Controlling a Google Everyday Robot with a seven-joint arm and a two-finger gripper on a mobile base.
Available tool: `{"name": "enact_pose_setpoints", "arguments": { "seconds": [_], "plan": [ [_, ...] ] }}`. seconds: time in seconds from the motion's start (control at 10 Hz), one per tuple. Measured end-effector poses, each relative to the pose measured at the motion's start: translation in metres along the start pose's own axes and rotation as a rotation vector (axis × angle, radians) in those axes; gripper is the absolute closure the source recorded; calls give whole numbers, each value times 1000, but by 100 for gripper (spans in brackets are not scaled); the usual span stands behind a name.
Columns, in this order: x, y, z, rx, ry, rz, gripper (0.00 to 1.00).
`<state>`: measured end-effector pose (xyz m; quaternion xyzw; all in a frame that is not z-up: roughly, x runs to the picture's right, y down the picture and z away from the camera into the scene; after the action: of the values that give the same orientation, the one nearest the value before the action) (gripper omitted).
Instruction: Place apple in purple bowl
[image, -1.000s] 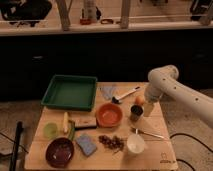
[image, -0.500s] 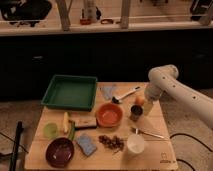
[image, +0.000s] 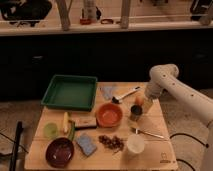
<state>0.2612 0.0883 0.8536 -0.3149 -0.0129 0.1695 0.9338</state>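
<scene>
The apple (image: 138, 100) is a small yellow-orange fruit on the wooden table, just behind the small metal cup (image: 135, 113). My gripper (image: 146, 103) hangs at the end of the white arm at the right of the table, right beside the apple. The purple bowl (image: 60, 152) is dark maroon and stands at the table's front left corner, far from the gripper, with nothing in it.
A green tray (image: 70, 92) stands at the back left. An orange bowl (image: 109, 115) is in the middle. A banana (image: 65, 122), a green cup (image: 50, 130), a blue sponge (image: 87, 145), a white cup (image: 135, 144) and a fork (image: 148, 133) lie around.
</scene>
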Motion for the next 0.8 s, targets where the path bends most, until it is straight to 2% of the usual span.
{"name": "enact_pose_setpoints", "arguments": {
  "seconds": [0.2,0.4,0.6,0.8],
  "plan": [
    [-2,-1,-2,-4,-15,-7,20],
    [-2,2,-21,-14,-27,-26,20],
    [-8,2,-35,-28,-34,-69,20],
    [-9,0,-35,-43,-10,-153,20]
  ]
}}
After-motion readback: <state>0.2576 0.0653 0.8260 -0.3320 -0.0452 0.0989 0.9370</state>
